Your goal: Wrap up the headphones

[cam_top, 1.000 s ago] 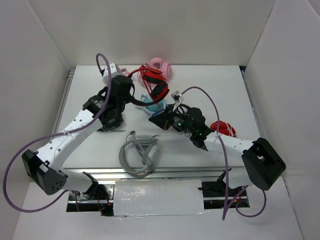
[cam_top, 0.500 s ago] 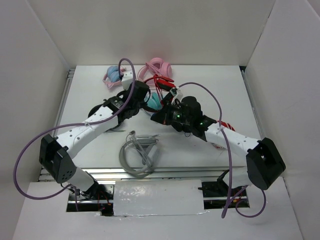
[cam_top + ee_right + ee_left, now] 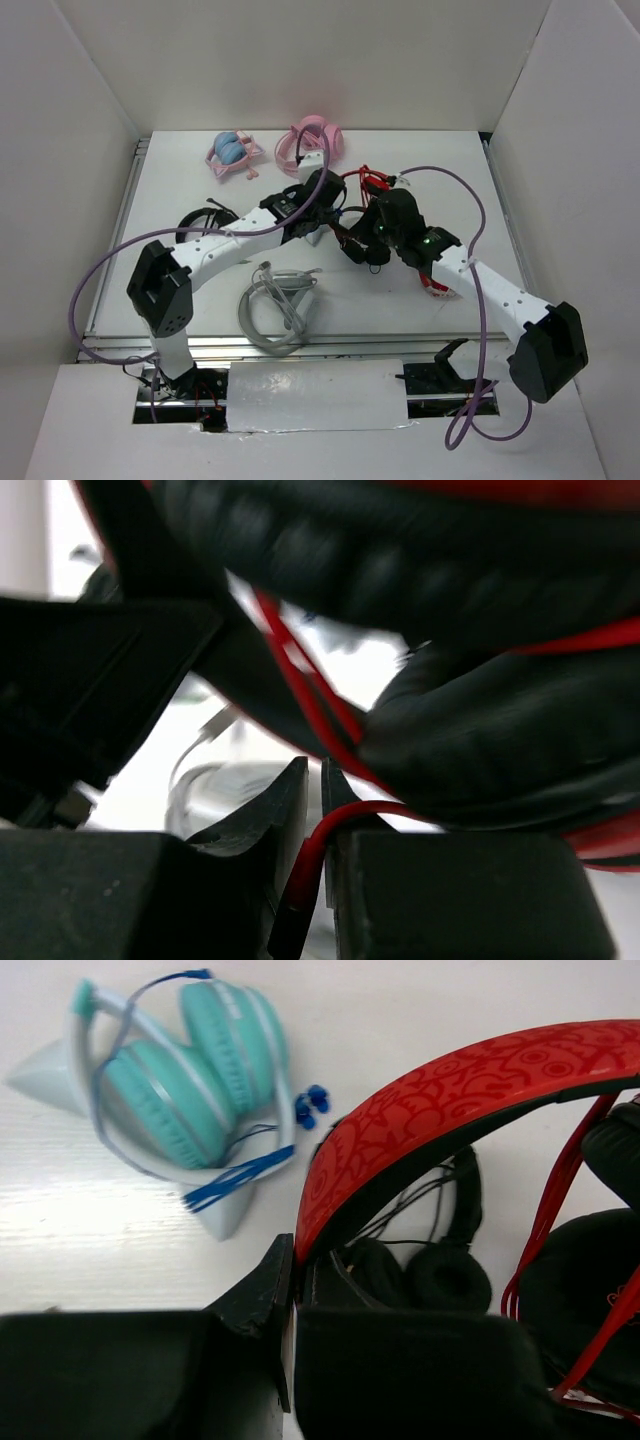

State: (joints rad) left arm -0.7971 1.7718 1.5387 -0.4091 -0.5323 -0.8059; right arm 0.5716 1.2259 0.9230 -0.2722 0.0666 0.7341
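The left pincer (image 3: 293,1270) is clamped tight on the middle of the patterned red headband (image 3: 450,1090), with hardly any gap between its jaws. The right pincer (image 3: 314,775) is closed almost as far, nipping the thin red cable (image 3: 308,860) just below a black ear pad (image 3: 480,740). The headphones (image 3: 368,182) thus hang between the two wrists over the middle of the worktop (image 3: 460,180), slightly towards its far side. The chief risk appears to be that the cable sits close to the tips of the right pincer, so a brisk pull around the cups could draw it out. The same pull could twist the headband loose, since it is gripped only at its middle. Slack loops of cable might also catch on the small black pair (image 3: 440,1270) lying directly beneath, or drag the teal pair (image 3: 180,1090) just to the left. With both wrists packed so near each other, a wide winding sweep could knock one against the other. The left arm (image 3: 230,245) stretches from its near-left base diagonally to the centre, bent at the elbow, with its pincer well above the worktop. The right arm (image 3: 480,285) reaches from the near right, angled far and left, with its wrist turned in towards the headphones.
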